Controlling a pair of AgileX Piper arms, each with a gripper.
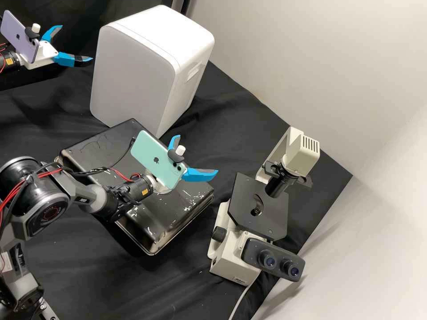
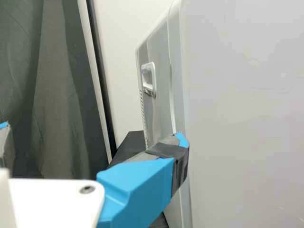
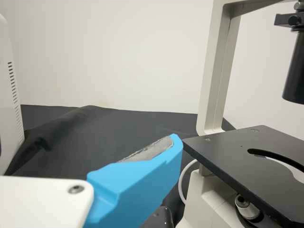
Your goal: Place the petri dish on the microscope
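Hovering R tool (image 1: 197,154), microscope (image 1: 259,212) nearby

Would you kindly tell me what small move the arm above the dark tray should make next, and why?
Probably pull the right gripper back and tip it down toward the dark tray. Its fingers are open and empty, pointing at the microscope, whose stage is bare, so a dish must be grasped first, likely from the tray beneath it.

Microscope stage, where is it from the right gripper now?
In the high view the black stage lies right of centre, just right of the open right gripper, which hovers over the dark tray.
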